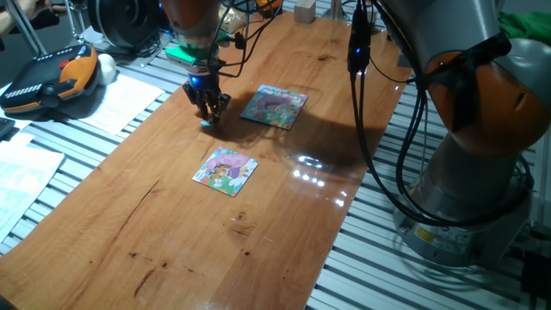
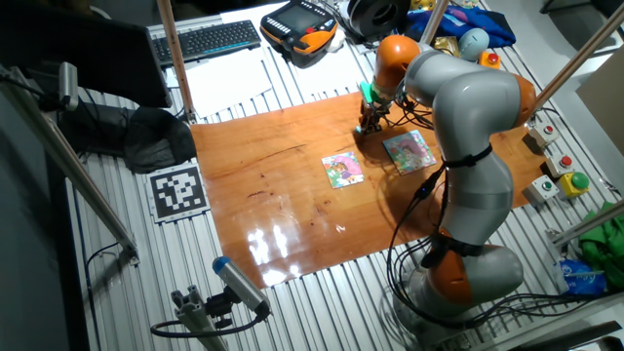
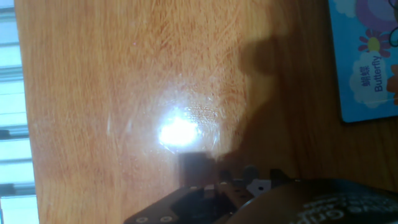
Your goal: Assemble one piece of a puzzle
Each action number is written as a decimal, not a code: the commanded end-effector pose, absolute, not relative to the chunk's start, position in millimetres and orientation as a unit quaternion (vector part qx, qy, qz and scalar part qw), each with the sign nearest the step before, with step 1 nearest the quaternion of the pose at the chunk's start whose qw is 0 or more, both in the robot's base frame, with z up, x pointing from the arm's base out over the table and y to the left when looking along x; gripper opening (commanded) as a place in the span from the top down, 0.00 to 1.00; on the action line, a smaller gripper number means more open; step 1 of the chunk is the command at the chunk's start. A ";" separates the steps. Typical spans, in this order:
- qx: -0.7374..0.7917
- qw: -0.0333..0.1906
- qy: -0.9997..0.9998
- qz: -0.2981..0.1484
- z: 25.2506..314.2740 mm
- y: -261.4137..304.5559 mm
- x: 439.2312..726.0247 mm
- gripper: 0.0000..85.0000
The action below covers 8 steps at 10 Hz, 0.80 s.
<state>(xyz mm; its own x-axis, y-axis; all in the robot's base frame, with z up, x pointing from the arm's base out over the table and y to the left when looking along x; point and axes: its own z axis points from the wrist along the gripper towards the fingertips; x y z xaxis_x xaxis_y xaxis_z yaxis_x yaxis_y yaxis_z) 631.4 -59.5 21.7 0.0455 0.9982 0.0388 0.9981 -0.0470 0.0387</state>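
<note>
The wooden table (image 1: 172, 250) is seen bare in the foreground of one fixed view. Further in, the puzzle (image 1: 225, 170) lies flat near the middle of the board, purple-pink with green, yellow and orange along its near edge; in the other fixed view it is seen at (image 2: 343, 169). Beyond it and to the right, a second square puzzle (image 1: 274, 106) with a light-blue border is laid flat, well apart from the first. Left of that puzzle, the gripper (image 1: 207, 115) is lowered to the tabletop, its fingertips at or just above the wood. A small teal speck, possibly the piece (image 1: 206, 122), is seen at the fingertips, but whether it is clasped cannot be told, as the fingers are too small and dark here. In the hand view blurred wood, a bright glare, the corner of the blue-bordered puzzle (image 3: 367, 62) and, along the bottom, the dark gripper are shown. At the far left edge, an orange-and-black pendant (image 1: 47, 77) is rested on the slatted bench.
</note>
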 end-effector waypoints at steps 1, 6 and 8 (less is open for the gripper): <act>0.722 -0.001 0.691 0.028 21.7 -59.7 631.1 0.80; 0.717 -0.002 0.697 0.023 28.6 -59.5 629.7 1.00; 0.719 -0.003 0.694 0.025 34.0 -58.1 627.4 1.00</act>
